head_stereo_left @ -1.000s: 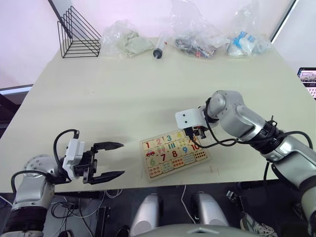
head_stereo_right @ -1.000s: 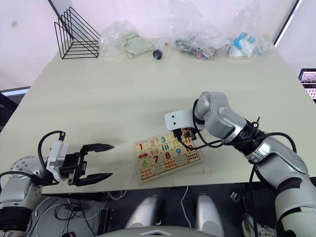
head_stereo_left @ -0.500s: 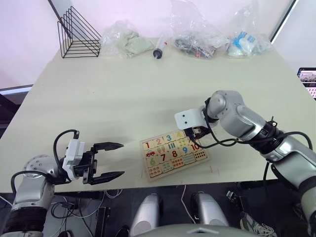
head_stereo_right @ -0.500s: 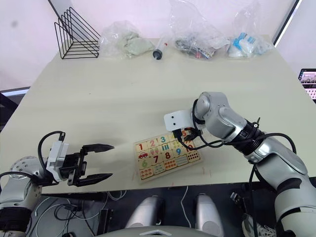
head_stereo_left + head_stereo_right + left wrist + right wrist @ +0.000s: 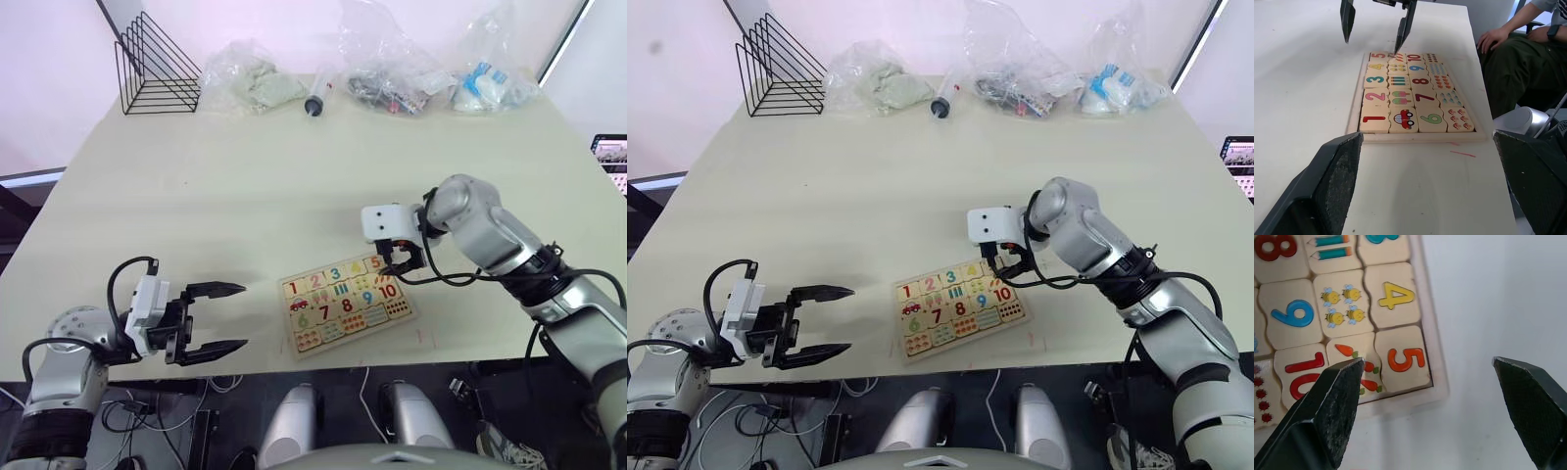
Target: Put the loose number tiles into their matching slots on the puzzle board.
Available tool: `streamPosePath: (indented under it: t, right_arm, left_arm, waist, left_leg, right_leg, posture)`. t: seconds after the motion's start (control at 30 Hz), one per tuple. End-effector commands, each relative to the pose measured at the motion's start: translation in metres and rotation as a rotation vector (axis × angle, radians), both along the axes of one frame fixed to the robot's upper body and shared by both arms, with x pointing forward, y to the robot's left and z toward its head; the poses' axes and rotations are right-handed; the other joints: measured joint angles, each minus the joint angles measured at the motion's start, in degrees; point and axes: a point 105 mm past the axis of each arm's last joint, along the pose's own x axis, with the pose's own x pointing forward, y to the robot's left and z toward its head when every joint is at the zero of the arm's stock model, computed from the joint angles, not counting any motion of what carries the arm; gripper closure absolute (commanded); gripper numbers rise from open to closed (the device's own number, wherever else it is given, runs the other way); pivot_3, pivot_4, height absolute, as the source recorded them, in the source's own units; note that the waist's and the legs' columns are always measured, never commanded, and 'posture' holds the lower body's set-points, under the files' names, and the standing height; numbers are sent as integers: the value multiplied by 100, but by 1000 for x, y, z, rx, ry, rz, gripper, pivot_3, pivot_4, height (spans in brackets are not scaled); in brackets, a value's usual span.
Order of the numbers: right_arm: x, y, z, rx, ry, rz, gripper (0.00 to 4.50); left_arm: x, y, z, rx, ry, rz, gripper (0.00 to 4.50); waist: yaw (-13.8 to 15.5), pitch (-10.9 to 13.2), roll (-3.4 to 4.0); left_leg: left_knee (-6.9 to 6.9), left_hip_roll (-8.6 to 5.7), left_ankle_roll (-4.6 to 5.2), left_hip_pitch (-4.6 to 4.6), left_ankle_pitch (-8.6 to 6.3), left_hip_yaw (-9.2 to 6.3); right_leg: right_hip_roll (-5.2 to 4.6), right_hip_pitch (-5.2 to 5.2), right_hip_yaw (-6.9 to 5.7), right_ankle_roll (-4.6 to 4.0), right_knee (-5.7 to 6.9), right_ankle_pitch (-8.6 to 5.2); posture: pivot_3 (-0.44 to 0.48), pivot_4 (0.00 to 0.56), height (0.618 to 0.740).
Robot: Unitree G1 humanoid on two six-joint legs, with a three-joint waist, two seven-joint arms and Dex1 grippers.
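The counter (image 5: 245, 186) carries the puzzle board (image 5: 345, 302) near its front edge, around the middle. The board lies flat and skewed, its long axis running from front-left to rear-right, digits reading upright from the front edge. All five loose number tiles appear seated in the top row, with the orange 5 (image 5: 1404, 359) in the end slot at the frame corner. The right gripper (image 5: 404, 262) hangs spread and empty just over that corner; you should lift it straight up without brushing the frame. The left gripper (image 5: 227, 317), spread and empty, hovers near the front left edge, well apart from the board.
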Motion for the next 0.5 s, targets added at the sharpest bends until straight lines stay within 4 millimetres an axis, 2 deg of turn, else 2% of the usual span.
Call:
streamPosePath:
  t: [0.03,0.07,0.1,0.17,0.2,0.23,0.27,0.3,0.33,0.5]
  right_arm:
    - [-1,-3,16,152,-5,-44,666]
    - [-1,-5,15,181,2,-54,829]
    - [-2,-4,16,214,1,-55,1268]
    - [-2,-7,15,268,-2,-67,2221]
    - [-2,-9,14,286,-5,-71,2878]
    - [-2,-10,13,296,-6,-73,3120]
    - [-4,-8,14,342,-2,-62,3781]
    - [-5,-6,16,384,8,-62,4233]
    - [-5,-8,14,401,10,-73,4422]
    - [-10,-12,2,514,31,-80,4422]
  left_arm:
    - [2,2,8,0,-44,-5,0]
    - [2,2,8,0,-44,-5,0]
    - [2,2,8,0,-44,-5,0]
    - [2,2,8,-1,-43,-6,0]
    - [2,2,8,-2,-43,-6,0]
    - [2,2,8,-2,-43,-7,0]
    - [3,1,9,-3,-43,-6,0]
    - [3,1,9,-3,-44,-6,0]
    - [3,1,9,-3,-44,-7,0]
    - [3,2,9,-2,-44,-5,0]
  waist:
    - [4,0,0]
    - [3,0,0]
    - [1,0,0]
    - [-3,0,0]
    - [-4,0,0]
    - [-4,0,0]
    - [-4,0,0]
    - [-4,0,0]
    - [-5,-1,-1]
    - [13,-2,-3]
  left_leg:
    - [-1,0,0,-1,0,0]
    - [-1,1,0,0,0,0]
    - [-1,1,0,-1,0,0]
    - [-3,2,0,0,0,1]
    - [-4,2,0,1,0,1]
    - [-4,2,0,1,0,1]
    - [-4,2,0,2,0,1]
    - [-4,2,0,1,0,2]
    - [-4,2,0,1,0,2]
    - [-4,2,1,1,0,2]
  right_leg:
    - [-2,1,1,0,-1,0]
    - [-3,1,1,0,-1,0]
    - [-3,1,1,0,-1,0]
    - [-3,3,3,0,-1,0]
    - [-2,3,3,0,-1,0]
    - [-2,3,3,0,-1,0]
    - [-2,3,3,0,0,0]
    - [-2,3,3,0,-1,0]
    - [-2,4,4,0,0,0]
    - [-3,5,3,1,-2,0]
  posture:
    - [0,150,740]
    - [0,150,740]
    - [0,150,740]
    - [0,150,740]
    - [0,150,740]
    - [0,150,740]
    - [0,150,740]
    - [0,150,740]
    - [0,150,740]
    - [0,150,740]
